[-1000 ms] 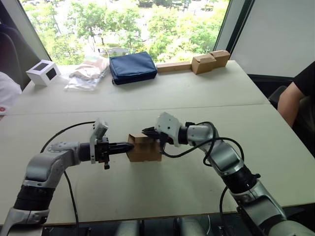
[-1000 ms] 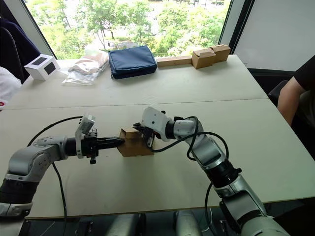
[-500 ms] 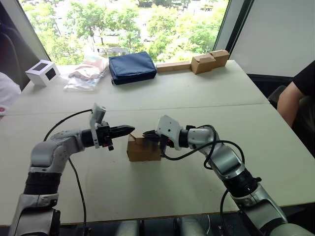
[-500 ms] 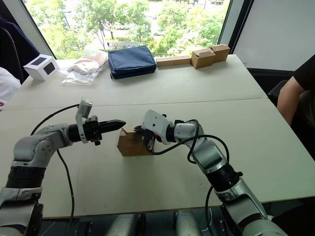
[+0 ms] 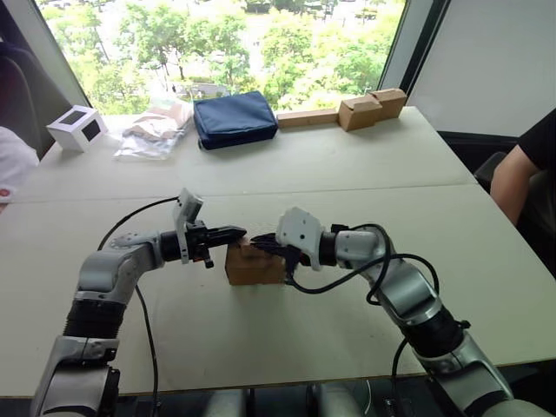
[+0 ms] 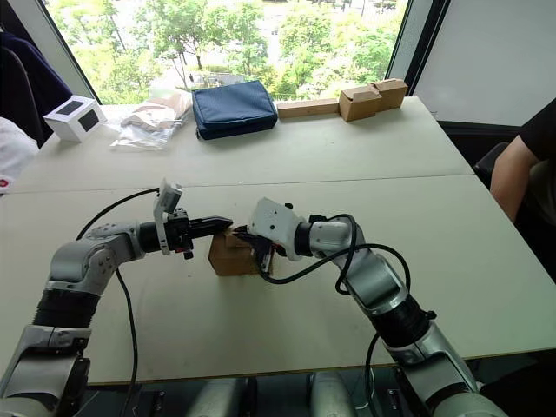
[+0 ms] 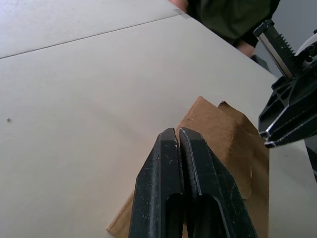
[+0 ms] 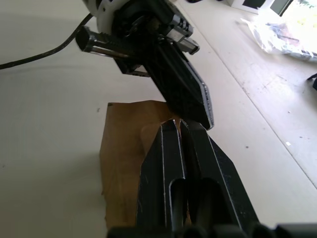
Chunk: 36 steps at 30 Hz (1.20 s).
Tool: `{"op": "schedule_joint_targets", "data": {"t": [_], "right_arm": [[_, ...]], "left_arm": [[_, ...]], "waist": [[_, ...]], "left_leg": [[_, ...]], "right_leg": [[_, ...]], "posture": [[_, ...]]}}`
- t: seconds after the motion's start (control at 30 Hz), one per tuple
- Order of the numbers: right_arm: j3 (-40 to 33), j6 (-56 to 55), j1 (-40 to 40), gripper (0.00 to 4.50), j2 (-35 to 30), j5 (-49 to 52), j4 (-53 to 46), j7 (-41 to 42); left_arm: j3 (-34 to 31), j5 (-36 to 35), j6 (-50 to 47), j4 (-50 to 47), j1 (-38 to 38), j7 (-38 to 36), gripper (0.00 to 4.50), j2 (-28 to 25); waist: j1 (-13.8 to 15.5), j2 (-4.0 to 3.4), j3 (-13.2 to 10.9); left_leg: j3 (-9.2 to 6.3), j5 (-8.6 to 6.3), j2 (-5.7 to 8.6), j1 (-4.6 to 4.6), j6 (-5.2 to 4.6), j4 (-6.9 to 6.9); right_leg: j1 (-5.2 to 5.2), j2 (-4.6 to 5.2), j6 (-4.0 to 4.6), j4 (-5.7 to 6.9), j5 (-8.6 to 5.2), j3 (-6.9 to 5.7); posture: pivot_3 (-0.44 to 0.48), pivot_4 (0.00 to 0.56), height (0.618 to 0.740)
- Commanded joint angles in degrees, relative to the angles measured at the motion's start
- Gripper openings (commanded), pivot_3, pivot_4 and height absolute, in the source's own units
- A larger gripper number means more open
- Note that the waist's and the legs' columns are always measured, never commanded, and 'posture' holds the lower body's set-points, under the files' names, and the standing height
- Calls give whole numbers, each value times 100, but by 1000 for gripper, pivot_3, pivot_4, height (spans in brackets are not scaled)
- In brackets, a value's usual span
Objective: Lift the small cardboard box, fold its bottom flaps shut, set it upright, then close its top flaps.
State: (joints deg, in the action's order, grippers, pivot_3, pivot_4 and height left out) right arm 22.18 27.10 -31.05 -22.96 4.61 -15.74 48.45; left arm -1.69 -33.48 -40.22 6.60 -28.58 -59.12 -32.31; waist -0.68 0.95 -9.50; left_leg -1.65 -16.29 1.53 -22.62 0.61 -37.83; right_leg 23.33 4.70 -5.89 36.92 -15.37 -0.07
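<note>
The left claw [image 5: 233, 232], fingers pressed together, has swung back in over the small cardboard box [image 5: 254, 265] on the worktop [image 5: 347, 165] to meet the equally closed right claw [image 5: 263, 246], pressing its top flaps [image 7: 218, 129] down: closing looks nearly done.

one small cardboard box [image 5: 254, 265], two pincers, left pincer [image 5: 244, 231], right pincer [image 5: 257, 246]

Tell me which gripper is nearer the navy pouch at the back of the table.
Left. The left gripper sits over the small cardboard box on the side facing the navy pouch; the right gripper comes onto the box top from the opposite side, slightly farther away.
</note>
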Motion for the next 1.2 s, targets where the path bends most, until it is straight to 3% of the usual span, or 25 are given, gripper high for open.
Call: {"op": "schedule_joint_targets", "data": {"t": [0.03, 1.2], "right_arm": [[56, -122, 53, 67, -27, 28, -267, 63], [342, -399, -68, 67, 15, -575, 414, -13]], "left_arm": [[-65, -5, 65, -58, -44, 2, 95, 25], [-163, -274, -351, -570, 96, 407, 95, 158]], "waist": [[-1, 0, 0], [-1, 0, 0]], "left_leg": [[0, 0, 0, 0, 0, 0], [-1, 1, -1, 0, 1, -1]], "right_leg": [[0, 0, 0, 0, 0, 0], [-1, 0, 0, 0, 0, 0]], "posture": [[0, 150, 737], [0, 150, 737]]}}
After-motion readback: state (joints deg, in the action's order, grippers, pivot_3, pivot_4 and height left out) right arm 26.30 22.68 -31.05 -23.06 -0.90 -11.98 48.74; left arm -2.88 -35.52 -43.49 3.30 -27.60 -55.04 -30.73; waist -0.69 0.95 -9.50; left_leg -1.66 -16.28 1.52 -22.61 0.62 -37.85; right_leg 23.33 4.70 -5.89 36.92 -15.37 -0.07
